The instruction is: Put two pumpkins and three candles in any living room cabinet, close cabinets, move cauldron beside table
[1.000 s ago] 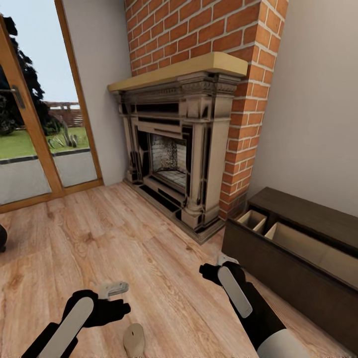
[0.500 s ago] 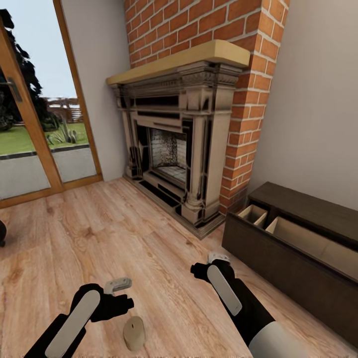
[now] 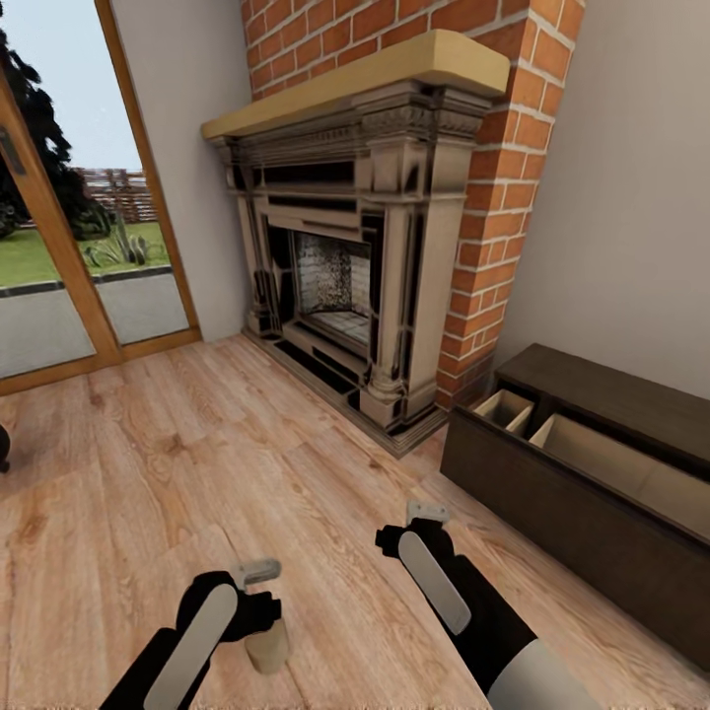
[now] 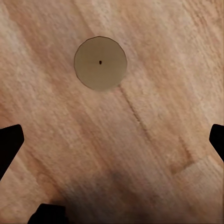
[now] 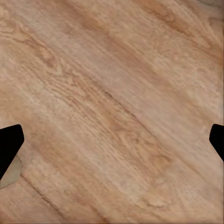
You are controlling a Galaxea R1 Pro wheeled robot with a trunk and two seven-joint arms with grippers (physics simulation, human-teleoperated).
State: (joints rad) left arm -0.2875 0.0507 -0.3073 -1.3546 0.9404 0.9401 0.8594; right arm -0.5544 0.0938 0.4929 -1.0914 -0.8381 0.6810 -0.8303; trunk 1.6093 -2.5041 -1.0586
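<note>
1 candle (image 3: pixel 266 646) stands upright on the wooden floor (image 3: pixel 148 473), at 6 o'clock in the head view, beneath the left gripper (image 4: pixel 112 135), whose fingers are spread and empty. The right gripper (image 5: pixel 112 135) is likewise spread, holding nothing. The candle is judged light, rigid and smooth-sided, best pinched across its sides near mid-height. The cabinet (image 3: pixel 552 513) lies at 3 o'clock, drawers open.

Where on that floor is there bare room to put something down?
Bare boards stretch from the glass door to the fireplace, and between the two arms. It is tighter by the left gripper, above a candle, and along the open cabinet.
</note>
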